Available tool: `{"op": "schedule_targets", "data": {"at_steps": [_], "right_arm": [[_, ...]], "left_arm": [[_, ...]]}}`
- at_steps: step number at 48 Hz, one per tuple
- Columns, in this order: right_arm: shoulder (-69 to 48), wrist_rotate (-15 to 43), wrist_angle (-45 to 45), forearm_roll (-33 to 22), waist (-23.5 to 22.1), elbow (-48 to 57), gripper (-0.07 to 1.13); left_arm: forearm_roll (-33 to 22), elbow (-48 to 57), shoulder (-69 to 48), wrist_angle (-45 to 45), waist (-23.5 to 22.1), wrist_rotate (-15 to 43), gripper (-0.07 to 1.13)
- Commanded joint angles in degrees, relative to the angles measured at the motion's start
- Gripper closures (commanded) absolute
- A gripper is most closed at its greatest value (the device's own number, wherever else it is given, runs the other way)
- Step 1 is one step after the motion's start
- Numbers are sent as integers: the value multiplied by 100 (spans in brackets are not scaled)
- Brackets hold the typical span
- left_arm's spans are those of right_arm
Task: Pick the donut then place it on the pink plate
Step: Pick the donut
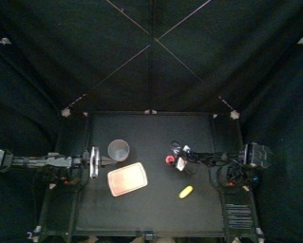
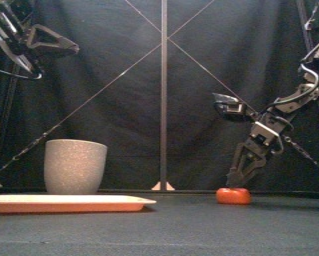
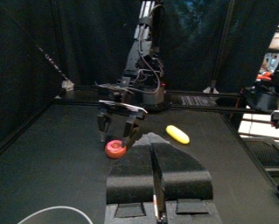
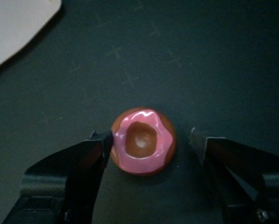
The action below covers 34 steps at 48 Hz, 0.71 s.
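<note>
Donut (image 4: 142, 142) between spread right fingers (image 4: 89, 162), contact unclear | left fingers (image 3: 183, 179) together | pink plate (image 4: 13, 31) cropped

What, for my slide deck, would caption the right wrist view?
Right gripper, jaws open, straddles the donut on the table.

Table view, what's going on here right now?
The right gripper is down at the donut, with its open jaws on either side of it, not closed yet. The donut sits on the table, to the right of the pink plate. The left gripper rests shut at the table's left side.
</note>
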Motion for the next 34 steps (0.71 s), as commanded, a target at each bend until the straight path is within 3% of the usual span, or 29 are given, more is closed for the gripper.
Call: {"op": "schedule_targets", "data": {"at_steps": [1, 22, 34], "right_arm": [[53, 18, 132, -88, 9, -220, 3], [193, 18, 615, -105, 26, -360, 6], [229, 18, 642, -105, 79, -501, 20]], "left_arm": [[-9, -62, 26, -53, 18, -9, 103], [-185, 0, 26, -53, 53, 0, 103], [-220, 53, 26, -53, 88, -9, 103]]}}
